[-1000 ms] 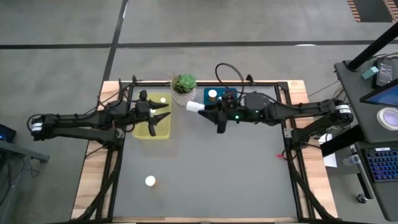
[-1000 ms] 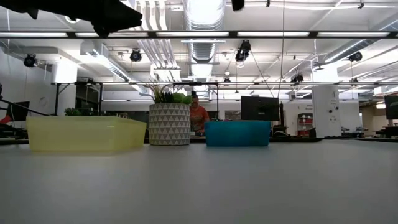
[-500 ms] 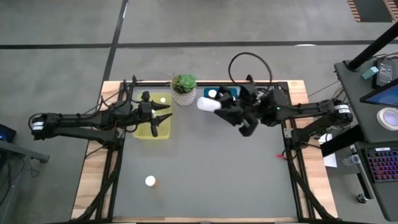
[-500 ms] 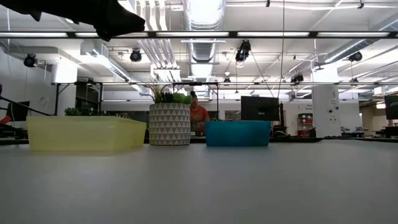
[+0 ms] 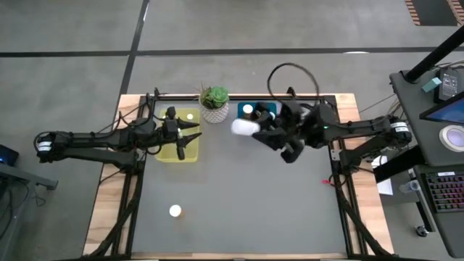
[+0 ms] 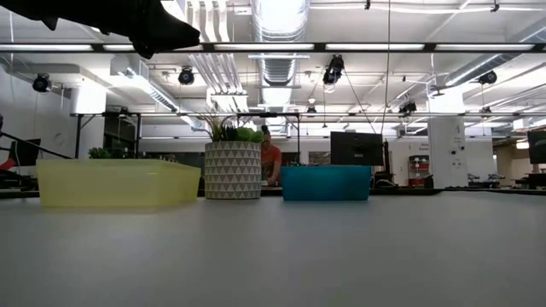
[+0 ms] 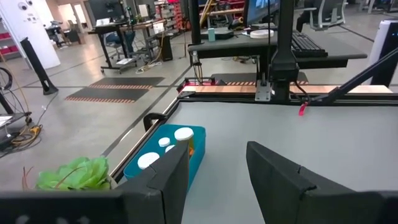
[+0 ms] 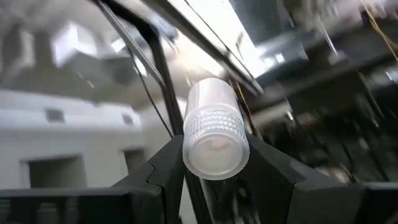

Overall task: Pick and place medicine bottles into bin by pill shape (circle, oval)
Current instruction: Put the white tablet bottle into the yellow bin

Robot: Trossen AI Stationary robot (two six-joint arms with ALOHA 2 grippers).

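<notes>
Bottles: I count one in my right pincer (image 5: 254,129), one alone on the near table (image 5: 175,211), one in the yellow bin (image 5: 177,148), and about three white caps in the blue bin (image 7: 163,154).
Loose bottle: round white cap seen from above, near the table's front left, well apart from both bins.
Table: flat grey top (image 5: 239,196) in a wooden frame.
Right pincer: my two dark fingers are pressed onto a white bottle (image 8: 214,129), a smooth cylinder with a ribbed cap; I hold it tilted in the air over the table, just in front of the blue bin.
Left pincer: my left pincer (image 5: 185,138) is spread with nothing between the fingers, hanging over the yellow bin.
Bins: two; one translucent yellow plastic, one blue plastic, both at the far edge.
Plant: one, green leaves in a patterned white pot (image 6: 232,170), between the bins.
</notes>
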